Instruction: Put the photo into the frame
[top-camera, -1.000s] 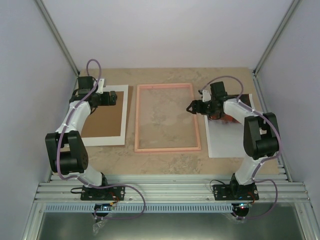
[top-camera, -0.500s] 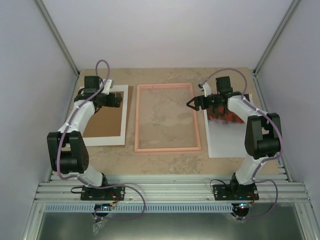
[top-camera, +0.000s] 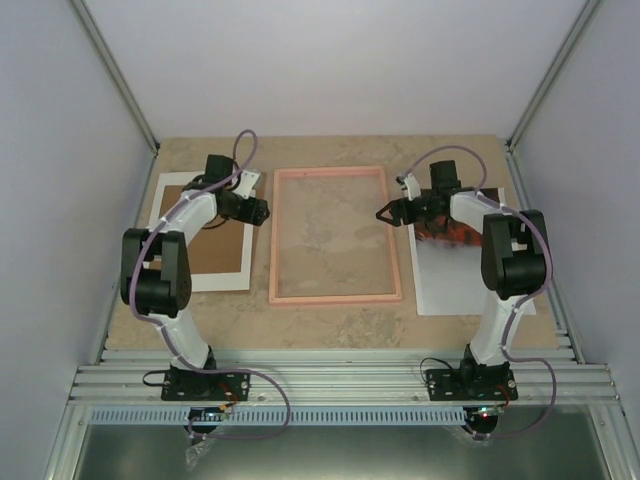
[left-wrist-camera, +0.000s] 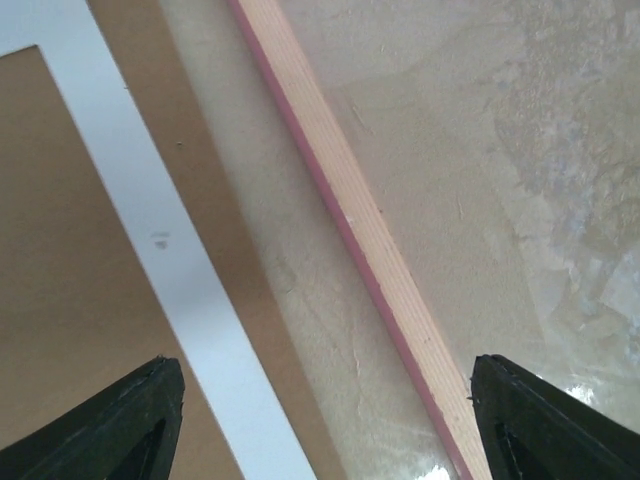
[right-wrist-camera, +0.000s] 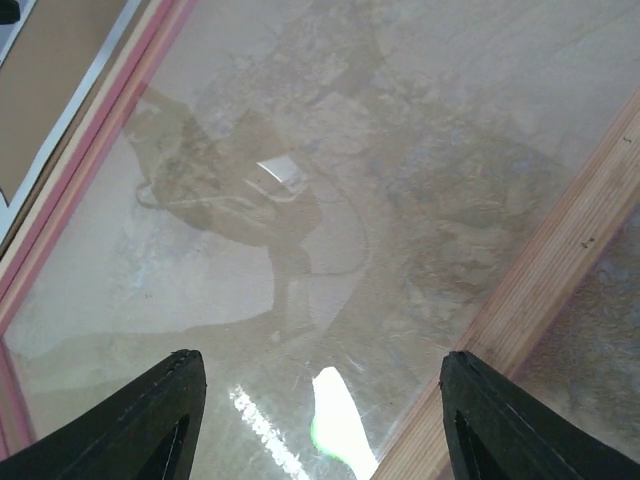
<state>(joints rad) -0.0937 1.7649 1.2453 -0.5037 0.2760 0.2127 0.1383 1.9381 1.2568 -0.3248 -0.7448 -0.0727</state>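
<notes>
Swung inward since 1 second ago, the left claw (top-camera: 260, 212) hangs spread above the left rail of the frame (top-camera: 335, 297), the right claw (top-camera: 383, 213) spread near its right rail, and the photo (top-camera: 455, 278), flat on the tabletop (top-camera: 330, 322) beyond, may resist pinching.

Bright, even overhead light, soft shadows, sharp focus; white glare patches on the frame (right-wrist-camera: 330, 400).

Left arm (top-camera: 187, 213) and right arm (top-camera: 512, 262): white links and black joints are recorded. A purple cable (top-camera: 243, 141) is looped along each. Black tapered fingers (left-wrist-camera: 130, 420) are noted at 5 and 7 o'clock in wrist views.
</notes>
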